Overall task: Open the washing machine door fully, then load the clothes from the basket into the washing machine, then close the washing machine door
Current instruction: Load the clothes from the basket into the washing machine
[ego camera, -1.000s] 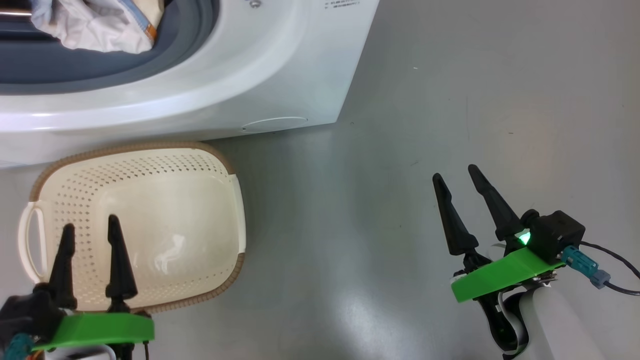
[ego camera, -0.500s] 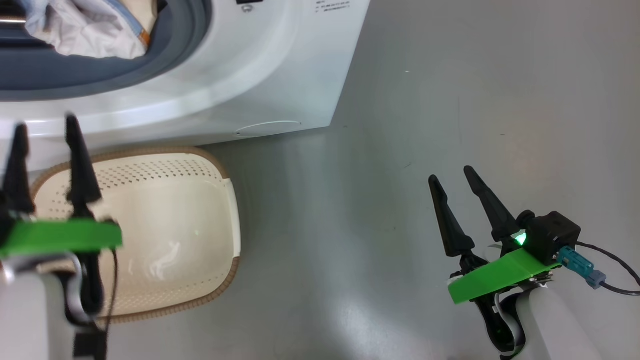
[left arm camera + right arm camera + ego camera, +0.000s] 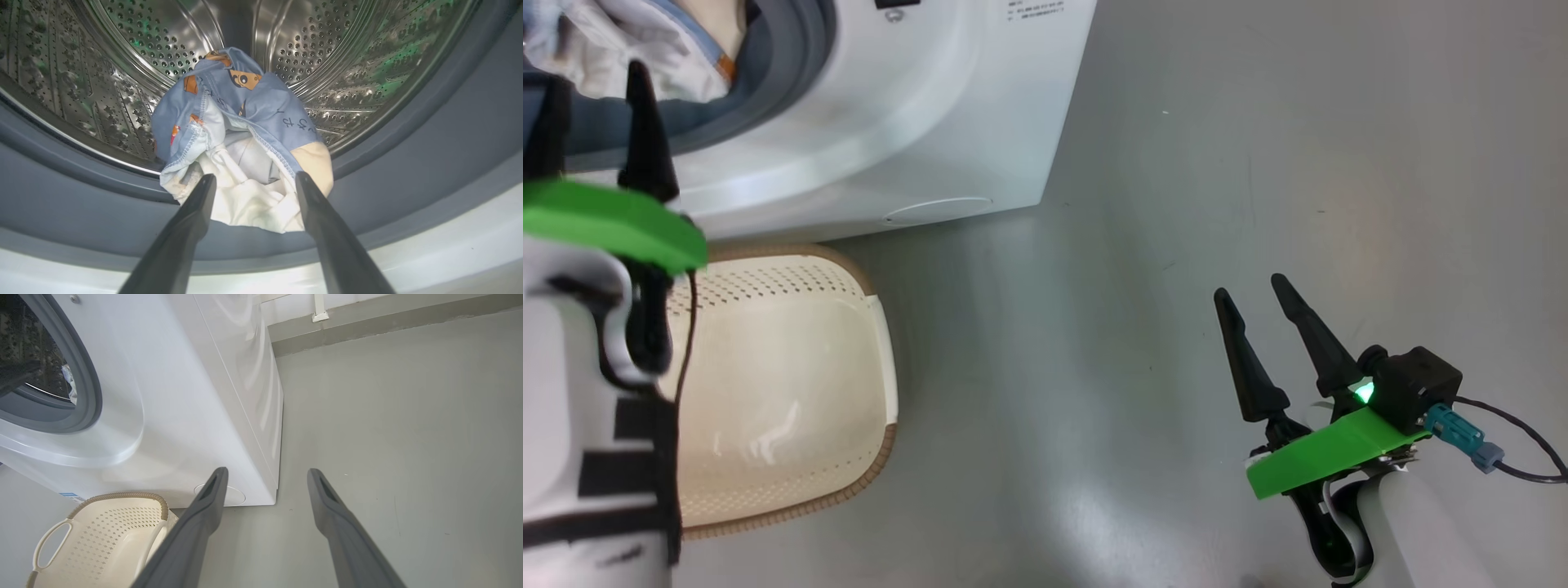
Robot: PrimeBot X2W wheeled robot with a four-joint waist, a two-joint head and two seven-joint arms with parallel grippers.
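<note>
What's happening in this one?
The robot is unloading laundry. The clothes lie at the mouth of the drum of the washing machine, partly draped over the gasket, and the basket on the floor is empty. The left gripper hovers open just before the clothes, holding nothing; the right gripper hangs open over the floor.

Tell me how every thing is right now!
washing machine: open, drum showing
clothes: heaped at drum's mouth, draped over grey seal
basket: upright on floor, looks empty
left claw: open, holding nothing, pointing at clothes
right claw: open, holding nothing, above floor
</note>
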